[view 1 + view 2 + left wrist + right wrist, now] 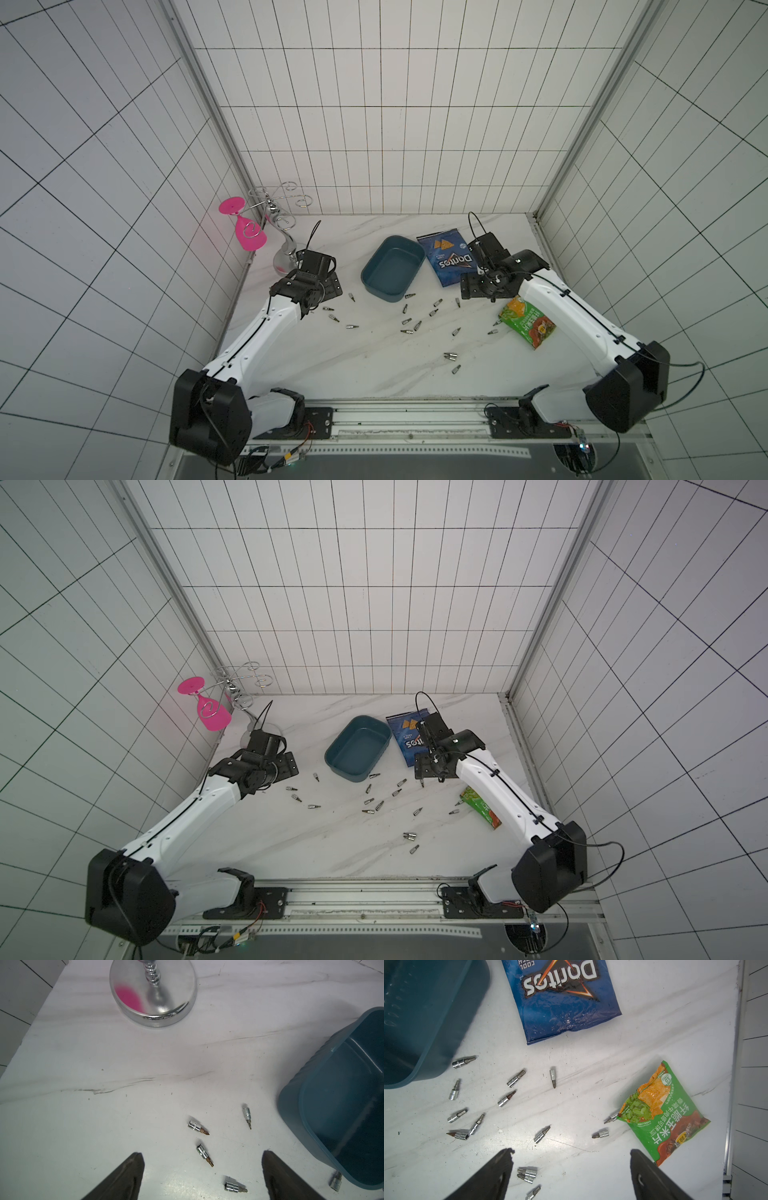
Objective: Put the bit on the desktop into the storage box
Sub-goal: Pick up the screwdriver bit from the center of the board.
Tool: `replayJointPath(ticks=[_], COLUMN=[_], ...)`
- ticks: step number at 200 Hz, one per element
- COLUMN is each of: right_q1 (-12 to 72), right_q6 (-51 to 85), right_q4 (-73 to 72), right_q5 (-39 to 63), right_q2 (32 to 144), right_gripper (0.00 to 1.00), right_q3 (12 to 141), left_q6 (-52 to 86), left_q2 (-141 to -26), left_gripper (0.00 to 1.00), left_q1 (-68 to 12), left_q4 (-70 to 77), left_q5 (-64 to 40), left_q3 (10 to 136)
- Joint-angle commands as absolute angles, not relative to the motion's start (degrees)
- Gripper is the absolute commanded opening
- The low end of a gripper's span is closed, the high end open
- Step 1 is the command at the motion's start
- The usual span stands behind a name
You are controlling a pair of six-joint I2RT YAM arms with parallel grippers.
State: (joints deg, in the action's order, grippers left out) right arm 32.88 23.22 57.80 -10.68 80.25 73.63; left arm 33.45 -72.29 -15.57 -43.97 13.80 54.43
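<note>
Left jaws and right jaws both wide, empty, over loose bits [542, 1134] on desktop [332, 365] beside storage box [392, 268].

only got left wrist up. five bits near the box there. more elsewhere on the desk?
Observer: Yes, over a dozen more bits lie on the right arm's side of the box.
Operator: Any awkward ones?
Observer: One bit has its end at the corner of a green snack bag; I cannot tell if it is pinned under it.
Operator: Right gripper?
Observer: Right gripper is open, holding nothing, with those bits in front of it.
</note>
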Motion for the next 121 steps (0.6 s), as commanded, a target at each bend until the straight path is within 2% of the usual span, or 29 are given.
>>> replayJointPath(ticks=[1,121], right_q1=[31.84,29.72], right_q6=[23.87,22.59], right_q4=[57.33,55.11], right_q5=[-9.63,-7.03], right_q2=[79.41,81.57], right_gripper=[0.91,0.91], right_q3=[72.41,69.45], left_q6=[37.33,43.29], left_q2=[-76.09,-84.11], left_gripper=[0.87,0.74], left_q1=[-15.63,-16.88], left_q4=[-46.89,-42.29], left_q5=[13.43,17.36], left_q3=[56.57,53.95])
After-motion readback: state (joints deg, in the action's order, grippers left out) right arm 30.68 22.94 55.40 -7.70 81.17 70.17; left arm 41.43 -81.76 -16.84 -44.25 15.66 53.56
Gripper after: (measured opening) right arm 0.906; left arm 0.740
